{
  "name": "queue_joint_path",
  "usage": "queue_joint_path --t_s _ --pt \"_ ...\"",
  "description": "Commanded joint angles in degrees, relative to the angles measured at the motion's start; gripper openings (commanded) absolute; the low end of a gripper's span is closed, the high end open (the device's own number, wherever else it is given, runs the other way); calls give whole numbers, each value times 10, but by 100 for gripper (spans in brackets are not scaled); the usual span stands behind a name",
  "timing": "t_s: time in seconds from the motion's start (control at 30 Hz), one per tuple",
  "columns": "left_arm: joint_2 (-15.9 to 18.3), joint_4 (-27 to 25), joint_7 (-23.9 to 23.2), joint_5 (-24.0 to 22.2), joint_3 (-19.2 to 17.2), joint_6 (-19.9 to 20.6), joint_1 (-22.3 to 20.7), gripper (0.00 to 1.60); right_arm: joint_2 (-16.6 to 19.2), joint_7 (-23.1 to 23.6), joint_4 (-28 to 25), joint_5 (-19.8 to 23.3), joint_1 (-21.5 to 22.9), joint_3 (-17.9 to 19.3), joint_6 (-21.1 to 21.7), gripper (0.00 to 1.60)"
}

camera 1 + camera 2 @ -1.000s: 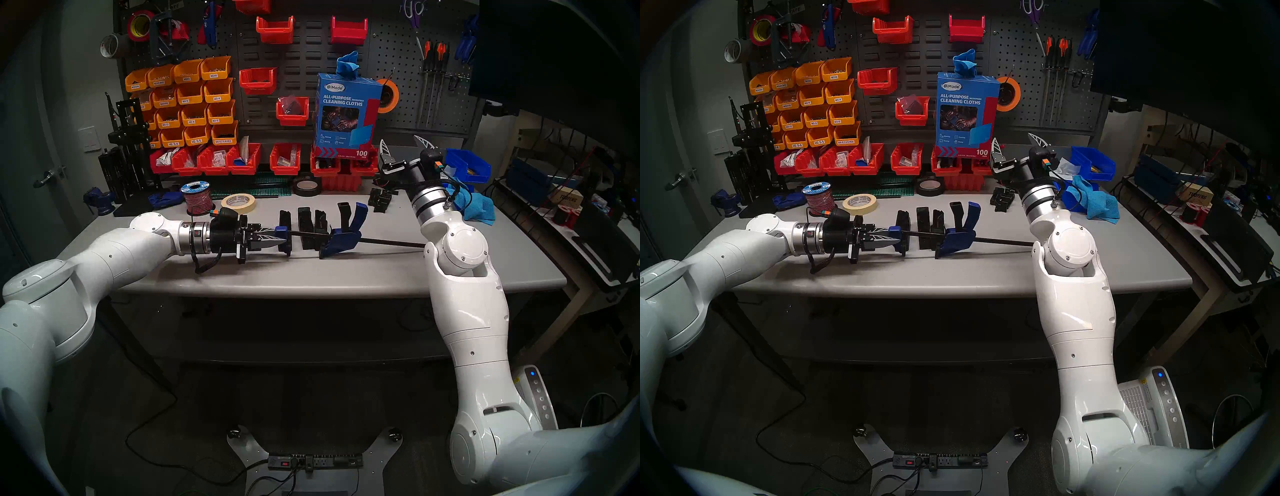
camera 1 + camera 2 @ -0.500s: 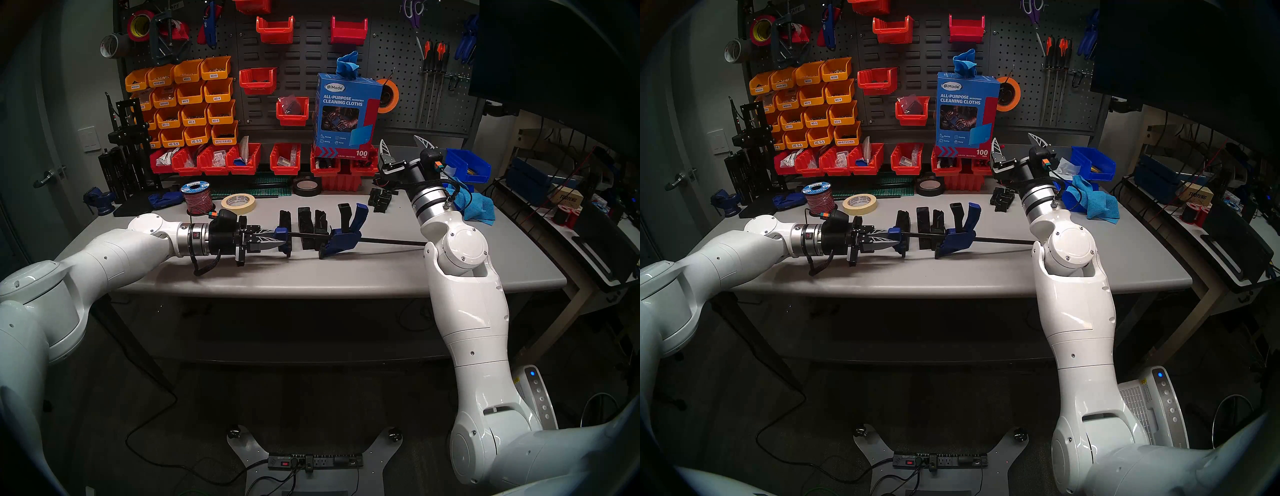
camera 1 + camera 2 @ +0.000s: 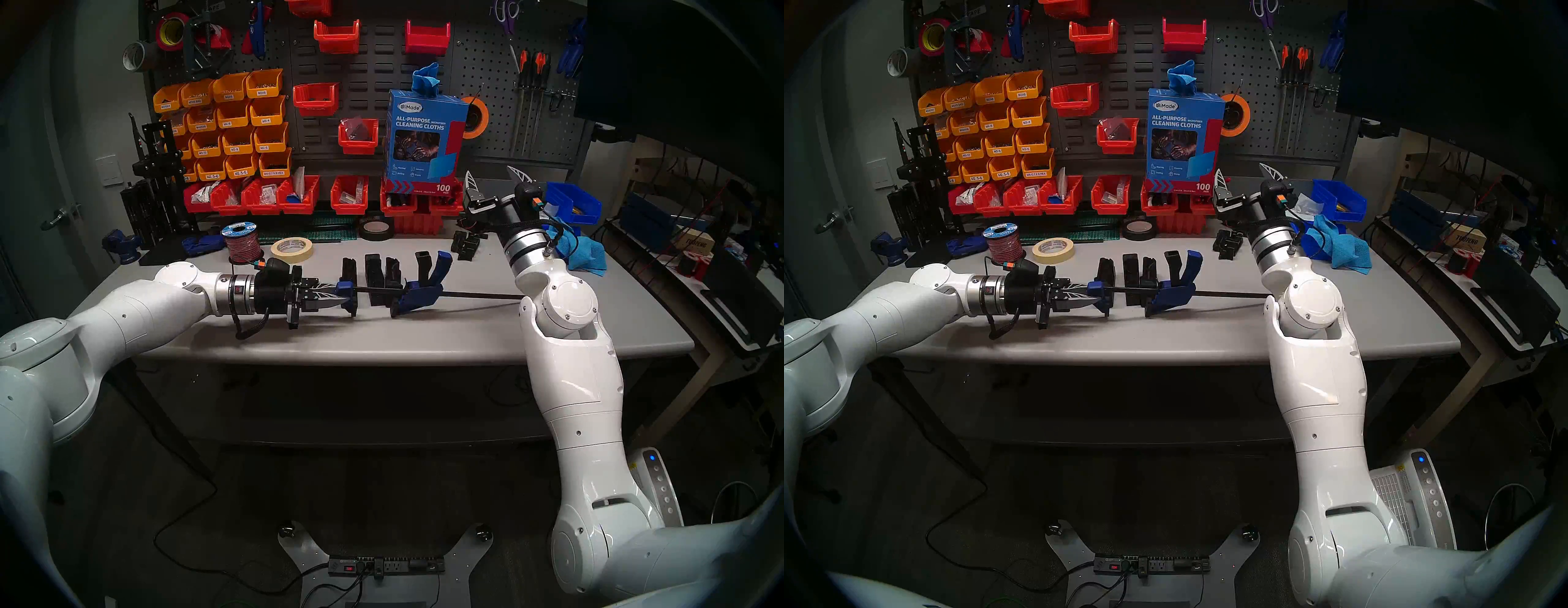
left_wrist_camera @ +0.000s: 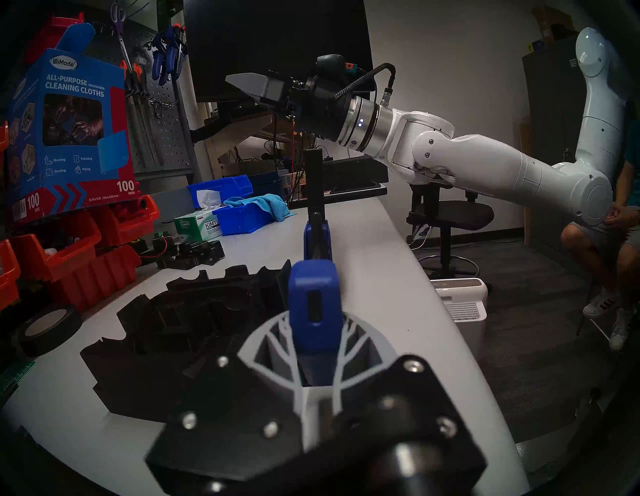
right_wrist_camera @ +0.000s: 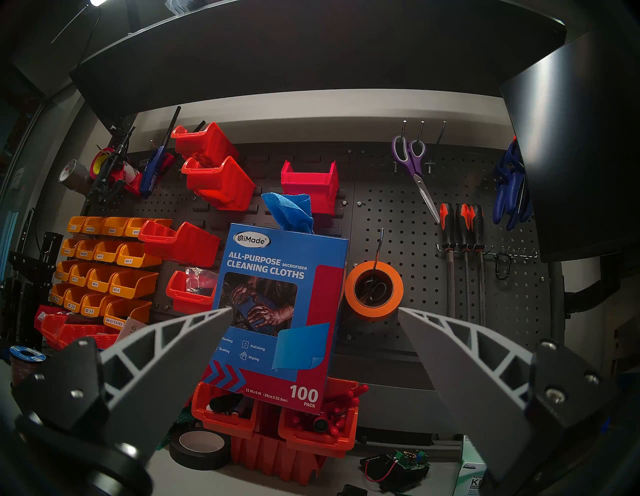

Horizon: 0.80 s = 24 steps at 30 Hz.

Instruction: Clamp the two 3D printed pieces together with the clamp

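2 3D printed pieces (image 3: 382, 278) stand upright mid-tabletop (image 3: 424, 339), between the clamp's (image 3: 418, 291) blue jaws. Left gripper (image 3: 339, 295) closed on the clamp's fixed-jaw end. Right gripper (image 3: 494, 176) raised, fingers spread wide, empty.

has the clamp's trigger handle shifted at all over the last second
Barely. In the head view the clamp lifts its bar's far end very slightly; its trigger handle keeps its place beside the two 3D printed pieces, and the left pincer grips its end jaw.
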Motion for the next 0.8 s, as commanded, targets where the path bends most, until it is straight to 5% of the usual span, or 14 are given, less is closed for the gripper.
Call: queue_joint_path --t_s 0.0,0.5,0.77 --pt "4 -4 -58 -10 6 -1 -16 0 0 0 -7 0 4 0 -1 160" --pt "7 -7 -55 -20 24 -7 -24 0 -20 -17 3 -45 49 -52 3 160" --pt "6 -4 -62 -25 29 -9 -26 0 -35 -41 -40 -72 51 -79 30 160"
